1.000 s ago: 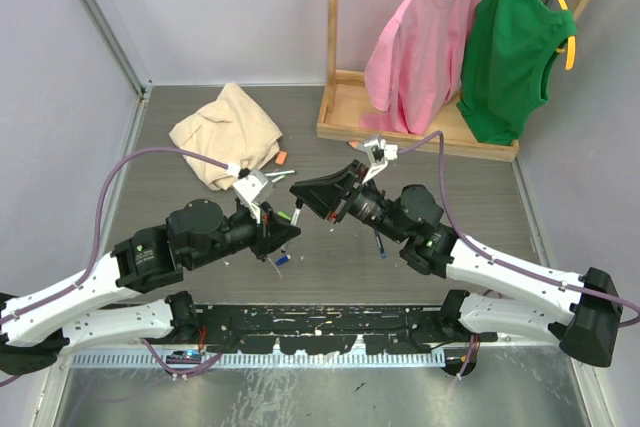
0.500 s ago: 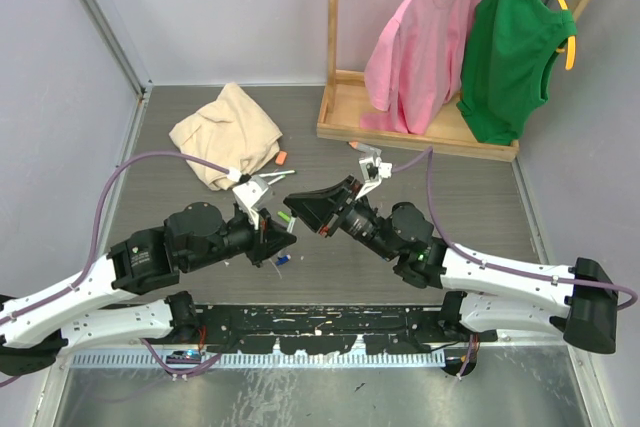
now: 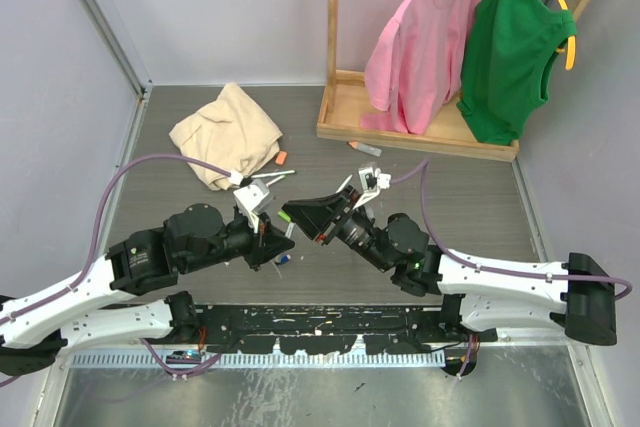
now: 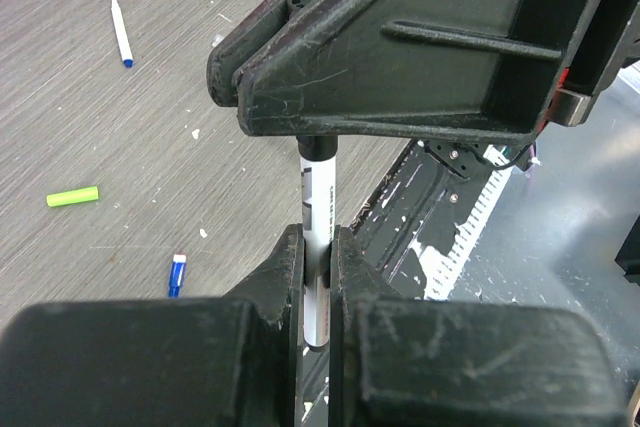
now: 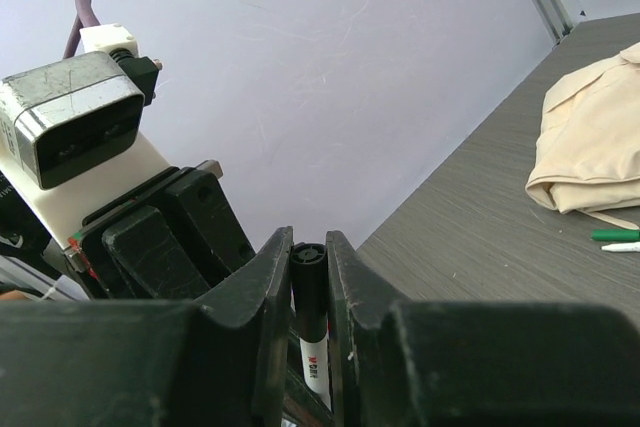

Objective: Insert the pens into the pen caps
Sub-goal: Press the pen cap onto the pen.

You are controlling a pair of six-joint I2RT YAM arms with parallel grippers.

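Right fingers (image 5: 262, 292) advanced to meet left fingers (image 4: 285, 269), pinching black cap (image 5: 308, 282); left fingers clamped white pen (image 4: 318, 197). Tip apparently inside cap; final push probably remained.

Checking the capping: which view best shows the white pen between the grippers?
Left wrist: the white pen shows clearly, clamped in the left gripper, running up to the black cap at the right gripper. Right wrist shows only that cap and a little barrel. From the top, the grippers hide all but a short piece of it.
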